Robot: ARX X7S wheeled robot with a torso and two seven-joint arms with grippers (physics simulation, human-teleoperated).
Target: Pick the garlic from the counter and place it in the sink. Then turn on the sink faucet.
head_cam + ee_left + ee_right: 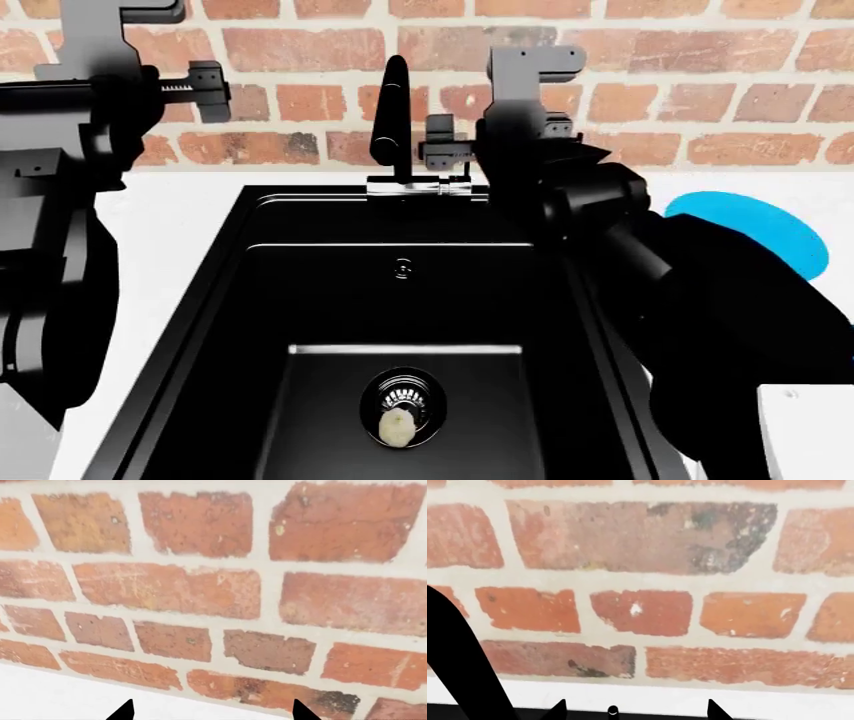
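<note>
Left wrist, risk: little is being flagged here; a swing of this arm toward the brick wall (200, 590) is being judged the only hazard, since the wall is filling the view.
Left wrist, pose: the left hand (213, 711) is being shown only as two dark fingertips, set well apart with nothing between them; the white bench (47, 695) is being seen below.
Head view, task item: the garlic (396, 428) is being seen at rest on the drain strainer (400, 402) in the sink (267, 300); placement is being judged complete.
Head view, risk: the lever (441, 140) is thin and is standing just beside the sink faucet (391, 120); a push landing on the spout, or a slip past the lever, is being judged likely if approach is misaligned.
Head view, pose: the right hand (447, 150) is being held raised near the lever; contact cannot be told.
Right wrist, pose: fingertips are being seen spread, gripping nothing, with the lever tip (612, 710) lying between them.
</note>
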